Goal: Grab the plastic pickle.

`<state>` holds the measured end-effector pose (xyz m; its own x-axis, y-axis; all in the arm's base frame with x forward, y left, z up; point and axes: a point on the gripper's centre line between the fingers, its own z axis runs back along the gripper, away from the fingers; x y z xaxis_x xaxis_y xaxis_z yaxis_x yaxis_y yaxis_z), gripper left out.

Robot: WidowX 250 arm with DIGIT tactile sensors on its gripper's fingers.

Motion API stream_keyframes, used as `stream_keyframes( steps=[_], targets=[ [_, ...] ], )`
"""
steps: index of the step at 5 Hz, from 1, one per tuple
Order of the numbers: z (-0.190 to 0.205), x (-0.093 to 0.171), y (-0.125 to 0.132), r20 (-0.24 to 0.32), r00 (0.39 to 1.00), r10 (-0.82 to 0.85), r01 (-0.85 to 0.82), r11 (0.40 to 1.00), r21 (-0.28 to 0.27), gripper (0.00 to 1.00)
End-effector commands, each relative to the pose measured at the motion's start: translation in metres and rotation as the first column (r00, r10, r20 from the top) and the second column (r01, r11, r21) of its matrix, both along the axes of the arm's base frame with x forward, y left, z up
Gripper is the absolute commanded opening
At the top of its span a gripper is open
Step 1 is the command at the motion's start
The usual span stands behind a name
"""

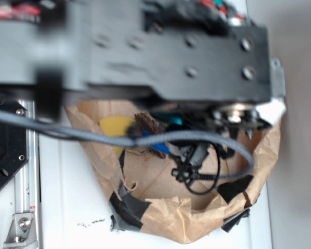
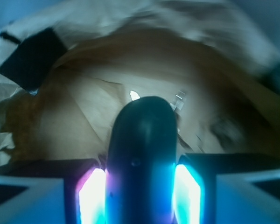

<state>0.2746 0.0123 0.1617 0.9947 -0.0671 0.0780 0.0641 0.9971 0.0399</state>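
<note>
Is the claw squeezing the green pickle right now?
Yes. The wrist view shows the claw shut on the pickle, one glowing pad on each side.

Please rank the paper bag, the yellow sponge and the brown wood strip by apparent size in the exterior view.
1. Paper bag, by far the largest.
2. Yellow sponge.
3. Brown wood strip, partly hidden by the arm, so its rank against the sponge is unsure.

Paper bag (image 1: 160,220) sat on worktop (image 1: 67,207), arm (image 1: 145,57) across it at 12 o'clock. Inside bag: sponge wedge (image 1: 115,129) at 10 o'clock, wood strip (image 1: 147,124) just beside it toward 3, key bunch (image 1: 189,168) near centre. Wrist view: plastic pickle (image 2: 142,158) stood between end effector (image 2: 141,196) fingers (image 2: 91,196).
</note>
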Motion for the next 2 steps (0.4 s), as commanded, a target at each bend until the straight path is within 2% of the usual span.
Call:
stream_keyframes(
  steps=[1, 2],
  targets=[
    [0.0263, -0.0105, -0.0077, 0.135, 0.954, 0.267, -0.276, 0.96, 0.053, 0.0],
    [0.0215, -0.0089, -0.0055, 0.139, 0.946, 0.292, -0.302, 0.951, 0.058, 0.0]
  ],
)
